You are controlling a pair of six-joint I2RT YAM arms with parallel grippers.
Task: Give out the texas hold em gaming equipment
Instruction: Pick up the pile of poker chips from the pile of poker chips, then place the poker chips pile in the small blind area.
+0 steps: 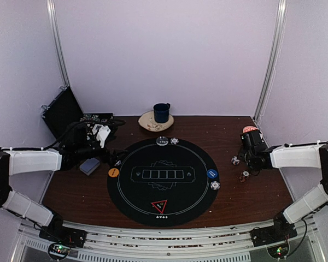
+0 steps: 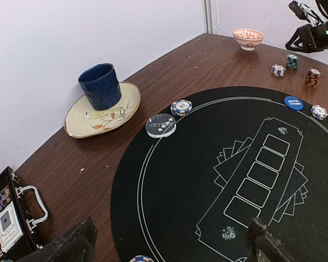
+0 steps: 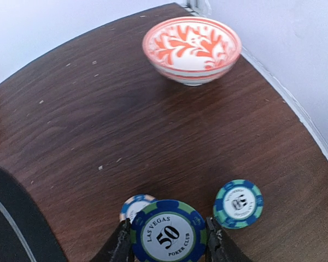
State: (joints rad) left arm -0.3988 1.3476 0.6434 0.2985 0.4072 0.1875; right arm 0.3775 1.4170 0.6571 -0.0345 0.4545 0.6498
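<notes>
A round black poker mat (image 1: 126,185) holds an orange button (image 1: 113,172), a blue button (image 1: 212,173), a dark disc (image 1: 162,141), striped chips (image 1: 174,141) (image 1: 215,185) and a red-edged triangle marker (image 1: 159,206). A grey-blue card deck (image 1: 89,166) lies left of the mat. My left gripper (image 2: 169,248) hangs open over the mat's left edge, with nothing between its fingers (image 2: 71,243). My right gripper (image 3: 168,243) is shut on a blue-green "50" chip (image 3: 168,233), low over the wood right of the mat. A teal chip (image 3: 238,203) and a blue-white chip (image 3: 132,205) lie close by.
A dark blue mug (image 1: 162,112) stands on a cream plate (image 1: 146,123) behind the mat. The red-patterned bowl (image 3: 191,49) sits at the back right corner. An open black case (image 1: 63,112) stands at the back left. Small chip stacks (image 2: 312,77) stand on the wood at the right.
</notes>
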